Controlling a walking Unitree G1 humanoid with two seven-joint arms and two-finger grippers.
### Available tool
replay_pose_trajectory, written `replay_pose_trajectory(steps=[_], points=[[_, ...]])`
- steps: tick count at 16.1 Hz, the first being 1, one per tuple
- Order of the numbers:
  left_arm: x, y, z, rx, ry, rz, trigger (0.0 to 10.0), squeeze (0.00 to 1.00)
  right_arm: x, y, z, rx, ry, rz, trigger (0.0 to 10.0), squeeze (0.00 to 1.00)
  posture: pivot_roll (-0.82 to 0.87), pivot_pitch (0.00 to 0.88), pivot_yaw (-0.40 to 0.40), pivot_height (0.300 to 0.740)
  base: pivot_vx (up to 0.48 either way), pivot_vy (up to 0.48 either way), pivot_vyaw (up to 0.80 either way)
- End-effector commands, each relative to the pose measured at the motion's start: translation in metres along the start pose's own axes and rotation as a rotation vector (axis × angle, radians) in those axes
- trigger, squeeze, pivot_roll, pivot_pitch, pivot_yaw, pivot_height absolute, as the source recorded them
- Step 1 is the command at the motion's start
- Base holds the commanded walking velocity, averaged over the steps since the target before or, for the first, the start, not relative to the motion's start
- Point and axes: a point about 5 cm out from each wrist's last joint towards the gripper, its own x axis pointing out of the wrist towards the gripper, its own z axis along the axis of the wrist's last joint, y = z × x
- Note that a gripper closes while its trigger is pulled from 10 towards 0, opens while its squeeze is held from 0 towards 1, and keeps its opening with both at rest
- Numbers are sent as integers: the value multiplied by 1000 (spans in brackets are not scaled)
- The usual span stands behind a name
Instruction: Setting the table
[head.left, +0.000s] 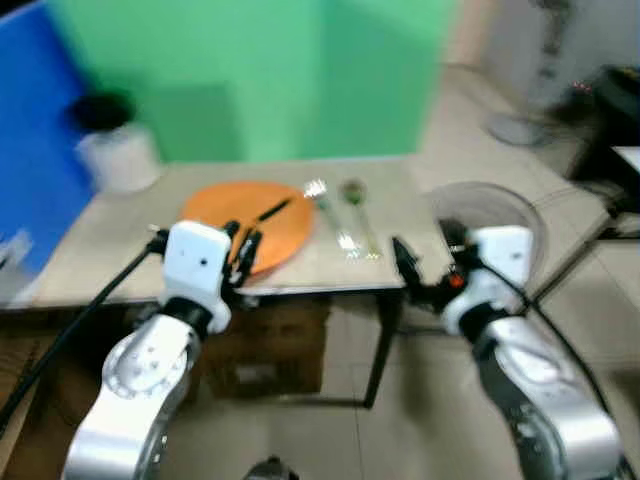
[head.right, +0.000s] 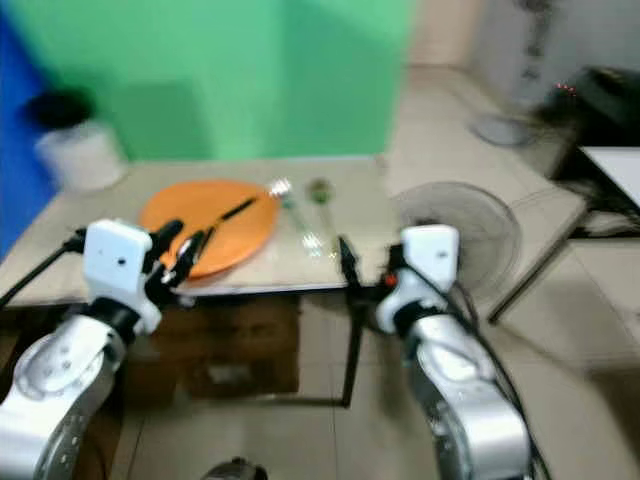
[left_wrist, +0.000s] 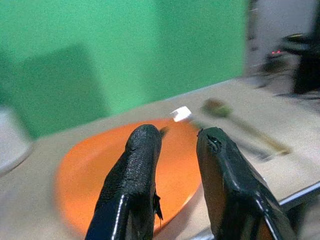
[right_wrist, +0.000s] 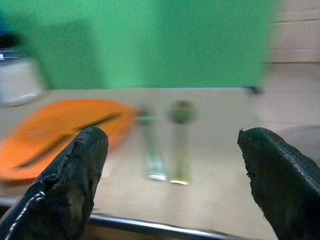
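An orange plate (head.left: 275, 235) lies on the beige table (head.left: 110, 240), with a thin dark utensil (head.left: 271, 211) across its right side. A fork (head.left: 328, 210) and a spoon (head.left: 358, 212) lie side by side just right of the plate. My left gripper (head.left: 243, 240) hovers over the plate's near edge, its fingers (left_wrist: 142, 165) a narrow gap apart with nothing between them. My right gripper (head.left: 425, 246) is at the table's front right corner, wide open and empty, facing the fork (right_wrist: 152, 152) and spoon (right_wrist: 181, 142). All views are blurred.
A white container with a black lid (head.left: 115, 150) stands at the table's back left. A green wall (head.left: 270, 70) rises behind the table. A cardboard box (head.left: 265, 350) sits under it, and a floor fan (head.left: 495, 215) stands to the right.
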Motion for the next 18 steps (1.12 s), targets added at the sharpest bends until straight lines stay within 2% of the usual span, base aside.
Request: replay_pose_trajectory(steps=[1,2,6,18], points=[[-1,-2,2,1,-10,-3,10000,0,-1,-4,3,-17,-9,-7,10000,1000,167,0,6,740,0,0,800],[-1,-2,3,0,-10,-3,10000,0,-1,-4,3,-17,-9,-8,10000,1000,168,0,6,740,0,0,800],[-1,-2,3,-2,-11,-9,10000,0,-1,-8,2,4,-11,-40,10000,1000,165,0,11,740,196,0,0],[0,-3,4,-8,-11,-25,10000,0,-1,-7,3,14,-13,-52,10000,1000,159,0,17,740,331,0,0]])
